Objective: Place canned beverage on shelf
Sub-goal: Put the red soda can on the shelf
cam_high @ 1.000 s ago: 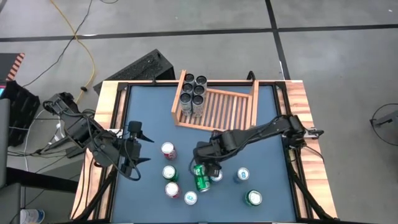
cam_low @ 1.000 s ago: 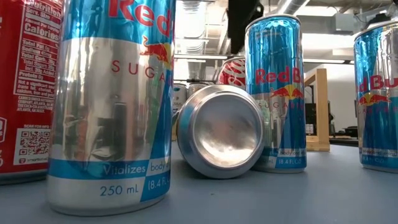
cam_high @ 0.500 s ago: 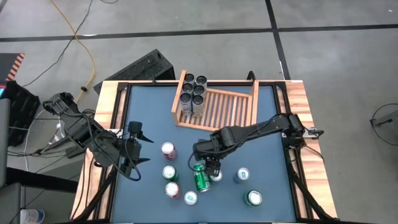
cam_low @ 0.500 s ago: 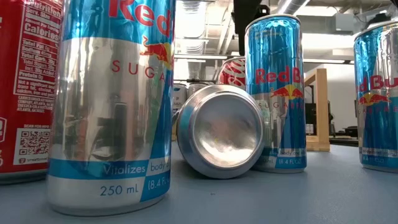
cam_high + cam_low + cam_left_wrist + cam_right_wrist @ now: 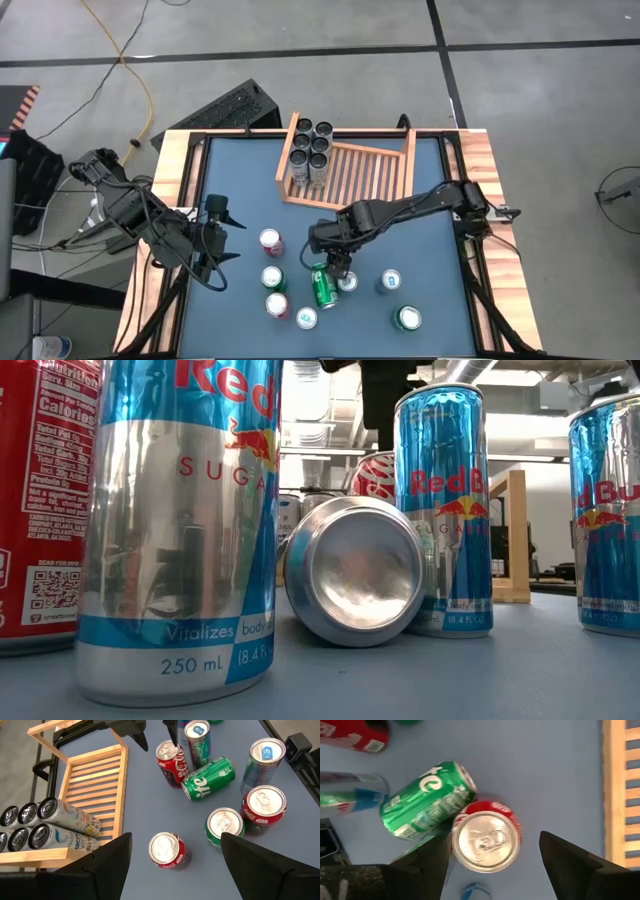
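Your right gripper (image 5: 490,862) hangs spread over the upright red can (image 5: 486,839) mid-table; it's rigid, slick, likely heavy, so pinch its sides.

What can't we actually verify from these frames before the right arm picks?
- High view: the red can under the right tool is covered by the arm.
- Right wrist view: red can shows between the open fingers; contact cannot be told.
- Low view: the shelf is mostly hidden behind big foreground cans.
- Left wrist view: shelf cans are cut off by the edge.
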Robot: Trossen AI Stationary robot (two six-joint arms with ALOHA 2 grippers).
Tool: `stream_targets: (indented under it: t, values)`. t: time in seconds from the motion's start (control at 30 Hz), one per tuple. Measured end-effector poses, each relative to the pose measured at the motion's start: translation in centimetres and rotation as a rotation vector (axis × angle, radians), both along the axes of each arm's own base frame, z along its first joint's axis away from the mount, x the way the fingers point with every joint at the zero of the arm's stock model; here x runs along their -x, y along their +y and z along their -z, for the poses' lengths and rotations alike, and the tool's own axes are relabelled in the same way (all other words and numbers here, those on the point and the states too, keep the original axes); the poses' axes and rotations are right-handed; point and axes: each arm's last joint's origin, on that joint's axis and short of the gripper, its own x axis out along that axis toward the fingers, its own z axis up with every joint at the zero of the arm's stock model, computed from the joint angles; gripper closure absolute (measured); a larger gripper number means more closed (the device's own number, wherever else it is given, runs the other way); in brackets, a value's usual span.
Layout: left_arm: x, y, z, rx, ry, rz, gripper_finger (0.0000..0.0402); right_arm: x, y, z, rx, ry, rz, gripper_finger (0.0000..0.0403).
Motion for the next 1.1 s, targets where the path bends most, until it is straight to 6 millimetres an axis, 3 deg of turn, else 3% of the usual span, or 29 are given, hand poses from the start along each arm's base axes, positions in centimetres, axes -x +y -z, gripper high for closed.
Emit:
stream_targets:
  t: [0.13, 0.6, 1.1]
  values:
    - [0.0, 0.0, 0.0, 0.006, 0.000, -0.004, 0.0111, 0.0, 0.0, 0.1, 0.002, 0.009, 0.022, 0.0112]
    - [0.0, 0.0, 0.0, 0.022, 0.007, 0.000, 0.0111, -1.2, 0.9, 3.9, -0.010, 0.146, 0.004, 0.0112]
    - [0.0, 0.0, 0.0, 0.018, 0.008, 0.004, 0.0111, -1.5, 0.7, 4.3, 0.003, 0.141, -0.011, 0.0127]
